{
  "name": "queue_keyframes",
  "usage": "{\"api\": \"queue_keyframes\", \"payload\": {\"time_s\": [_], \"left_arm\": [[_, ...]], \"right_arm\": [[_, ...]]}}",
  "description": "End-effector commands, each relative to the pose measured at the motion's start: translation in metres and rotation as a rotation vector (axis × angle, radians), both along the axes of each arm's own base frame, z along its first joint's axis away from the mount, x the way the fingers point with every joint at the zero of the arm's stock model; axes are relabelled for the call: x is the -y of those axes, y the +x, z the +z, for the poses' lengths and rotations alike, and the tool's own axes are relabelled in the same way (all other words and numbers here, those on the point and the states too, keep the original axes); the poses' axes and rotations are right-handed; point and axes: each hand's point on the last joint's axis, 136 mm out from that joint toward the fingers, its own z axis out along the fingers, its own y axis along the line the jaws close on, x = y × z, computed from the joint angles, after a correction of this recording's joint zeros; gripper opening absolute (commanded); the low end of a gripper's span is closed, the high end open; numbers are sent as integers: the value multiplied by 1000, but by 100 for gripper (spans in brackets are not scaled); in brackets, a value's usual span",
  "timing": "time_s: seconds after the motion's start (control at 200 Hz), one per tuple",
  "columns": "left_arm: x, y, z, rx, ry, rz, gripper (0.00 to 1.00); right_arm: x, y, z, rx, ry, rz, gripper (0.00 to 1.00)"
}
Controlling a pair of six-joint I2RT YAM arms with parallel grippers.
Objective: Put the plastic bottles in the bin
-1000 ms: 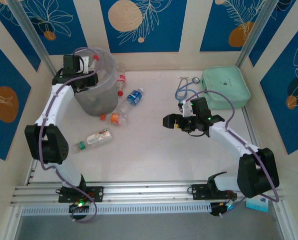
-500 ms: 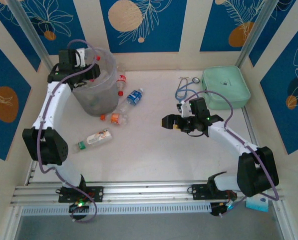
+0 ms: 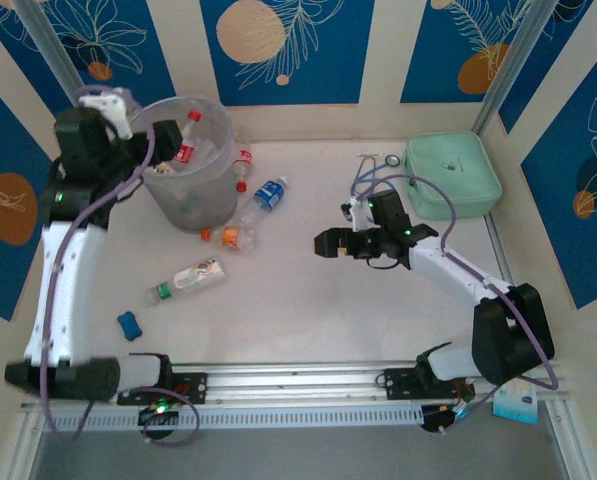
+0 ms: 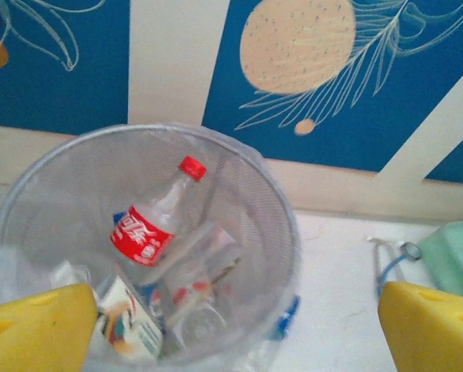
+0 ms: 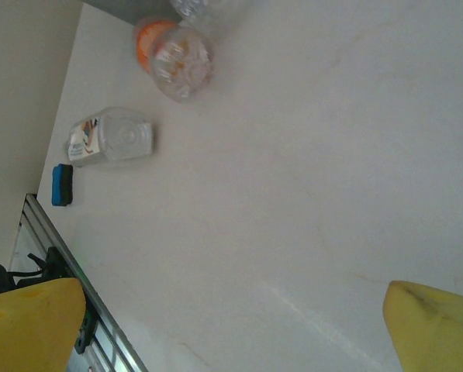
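The bin point(image 3: 190, 165) stands at the back left, and several plastic bottles lie in it. A red-label bottle point(image 4: 149, 225) leans against its inner wall point(image 4: 250, 194), also seen from above point(image 3: 185, 140). My left gripper point(image 3: 126, 133) hangs open above the bin's left rim, with nothing between its yellow fingers point(image 4: 37, 325). On the table lie a red-cap bottle point(image 3: 242, 160), a blue-label bottle point(image 3: 268, 193), an orange-cap bottle point(image 3: 233, 236) and a green-cap bottle point(image 3: 186, 277). My right gripper point(image 3: 325, 243) is open and empty over mid-table, right of the orange-cap bottle point(image 5: 181, 58).
A mint-green case point(image 3: 453, 175) sits at the back right with a stethoscope point(image 3: 370, 175) beside it. A small blue block point(image 3: 129, 324) lies near the front left, also in the right wrist view point(image 5: 60, 184). Metal rails point(image 3: 298, 385) run along the near edge.
My left gripper has opened and let go of the red-label bottle, which now rests in the bin. The left arm rose and pulled back left. The right gripper edged left.
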Motion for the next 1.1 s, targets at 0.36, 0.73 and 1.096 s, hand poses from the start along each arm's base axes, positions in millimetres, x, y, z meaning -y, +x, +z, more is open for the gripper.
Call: {"api": "queue_keyframes", "payload": {"time_s": [0.36, 0.73, 1.096], "left_arm": [[-45, -118, -134, -298, -358, 423, 98], [-42, -127, -289, -632, -664, 732, 95], [-44, -134, -370, -733, -898, 1026, 89]], "right_arm": [[-27, 48, 9, 18, 96, 7, 99], [-15, 42, -17, -58, 73, -30, 99], [-17, 40, -27, -111, 74, -30, 99]]}}
